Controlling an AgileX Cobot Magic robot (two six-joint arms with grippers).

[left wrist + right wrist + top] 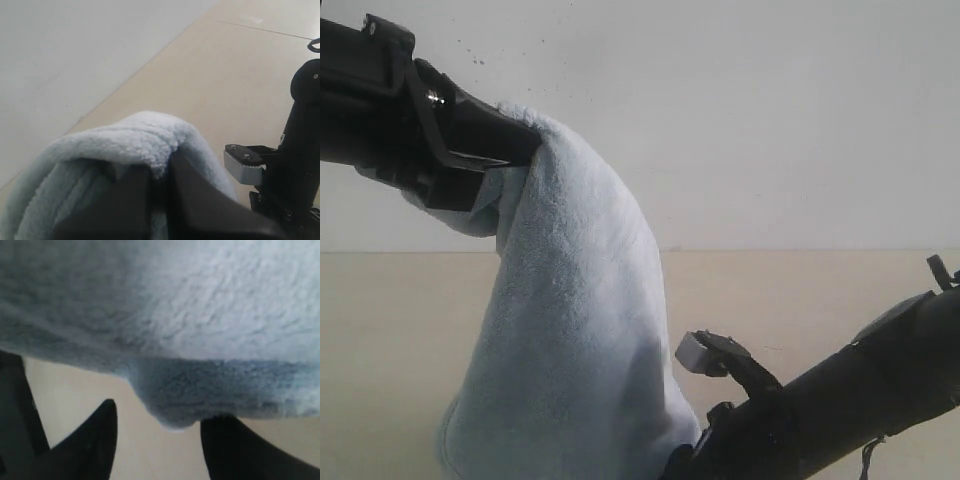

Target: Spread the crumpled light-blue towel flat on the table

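Towel (pixel 570 330) (pale light-blue fluffy terry cloth) hangs bunched from black left hand (pixel 515 150), upper left of exterior frame.
Left hand is clamped together on a top fold of the towel, and the cloth wraps over its fingers. The rest drapes down to lower centre-left, in front of the smooth pale beige surface (pixel 820 300) and white speckled wall (pixel 740 110). Can't tell if the bottom touches the surface; the frame cuts it off. Black right hand (pixel 164 415) sits at lower right, fingers apart, nothing gripped. The towel's thick lower edge sags just above the gap between them.
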